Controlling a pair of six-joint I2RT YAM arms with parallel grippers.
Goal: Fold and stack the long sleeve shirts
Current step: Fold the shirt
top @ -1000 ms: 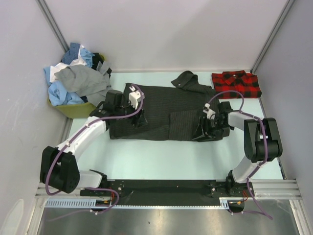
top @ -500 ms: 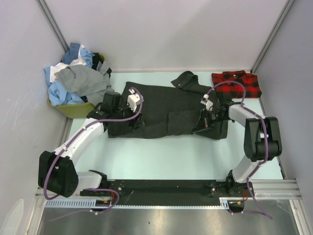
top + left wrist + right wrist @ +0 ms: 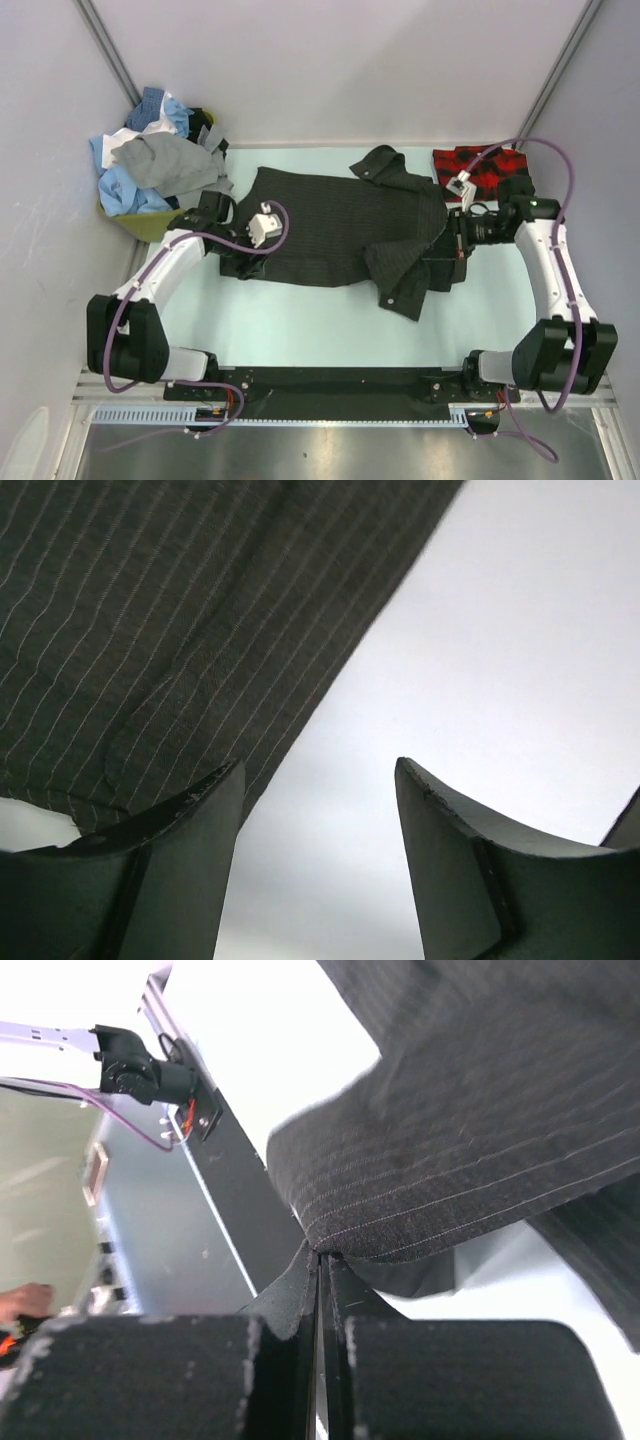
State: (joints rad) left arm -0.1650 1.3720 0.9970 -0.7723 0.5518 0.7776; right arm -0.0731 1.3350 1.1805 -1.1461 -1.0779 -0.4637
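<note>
A dark charcoal pinstriped shirt [image 3: 320, 225] lies spread across the middle of the table, collar [image 3: 380, 165] toward the right. My right gripper [image 3: 453, 240] is shut on the shirt's right side and holds it lifted, and a sleeve flap [image 3: 400, 275] hangs toward the front. In the right wrist view the pinstriped cloth [image 3: 470, 1150] is pinched at the tips of the right gripper [image 3: 322, 1252]. My left gripper [image 3: 240, 263] is open at the shirt's front left corner. In the left wrist view the shirt's edge [image 3: 150, 650] lies by the left finger of the left gripper [image 3: 320, 765], with nothing between the fingers.
A folded red-and-black plaid shirt [image 3: 495, 172] lies at the back right, partly behind my right arm and its cable. A yellow-green bin [image 3: 155, 225] at the back left holds a heap of blue, white and grey shirts [image 3: 150, 160]. Grey walls close in on both sides.
My right gripper shut on the shirt's right side and swung right and up, dragging the sleeve out toward the front. My left gripper slid to the shirt's front left corner, still open.
</note>
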